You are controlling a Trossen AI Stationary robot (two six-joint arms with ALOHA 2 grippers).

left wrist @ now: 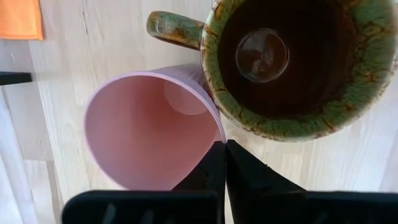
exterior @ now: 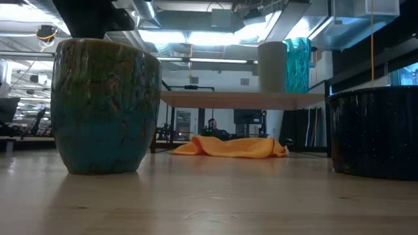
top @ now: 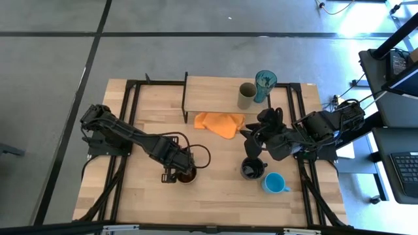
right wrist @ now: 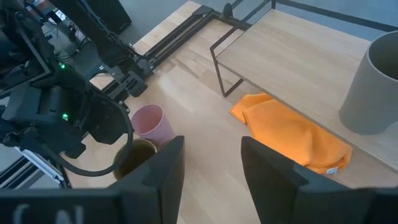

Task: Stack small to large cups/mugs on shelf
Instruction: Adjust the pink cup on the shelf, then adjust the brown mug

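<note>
A pink cup [left wrist: 149, 127] and a brown-green glazed mug [left wrist: 298, 62] stand upright side by side on the table, near its front left. My left gripper [left wrist: 224, 152] points straight down just over them, shut, with its tips where the pink rim comes nearest the mug. In the high view that gripper [top: 171, 175] covers the pink cup. My right gripper [right wrist: 211, 168] hangs open and empty above the table's right middle. On the shelf [top: 209, 91] stand an olive-grey cup [top: 247, 96] and a teal tumbler [top: 265, 85]. A black mug [top: 253, 168] and a light blue mug [top: 274, 183] stand at the front right. My left gripper comes from above with shut fingers [left wrist: 208, 171] at the pink cup's rim [left wrist: 214, 127], on the side facing the mug. I cannot tell whether the tips touch the rim or hang just above it. Nothing is between the fingers.
An orange cloth [top: 220, 123] lies crumpled on the table just in front of the shelf. Black frame rails [top: 130, 117] run along both table sides. Bare wood lies between the mug pair and the black mug.
</note>
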